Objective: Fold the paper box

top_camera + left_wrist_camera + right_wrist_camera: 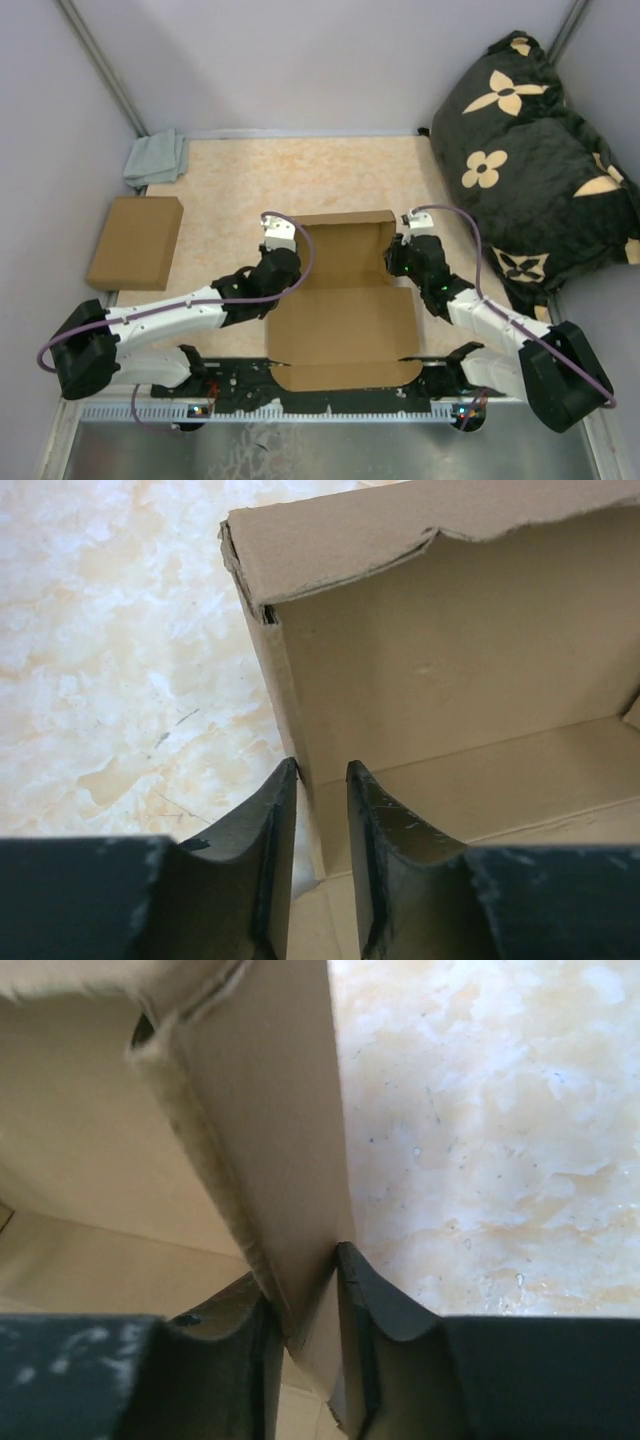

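Midway through the fold: your paper box point(345, 320) sits at the middle of the table point(230, 175), between the two arms, with its far half already raised into a shallow tray. The back wall and both side walls stand upright. The wide lid panel lies flat toward the arm bases, its front flap reaching the near edge. Your left gripper point(320, 770) straddles the left side wall just below the far corner, one finger outside and one inside. The jaws are set narrowly, but the left wrist view does not show whether the pads actually bite the card. Your right gripper point(300, 1280) is pinched on the doubled right side wall, with card filling the space between its fingers. By this reading the walls are formed but perhaps not locked, and the lid is yet to be swung over and tucked in, so roughly half the job is left. The table is a marbled peach and cream top set between pale grey walls. A plain cardboard box point(135, 240) lies well to the left, a folded grey cloth point(155, 158) sits in the far left corner, and a black flower-print cushion point(530, 150) fills the far right.
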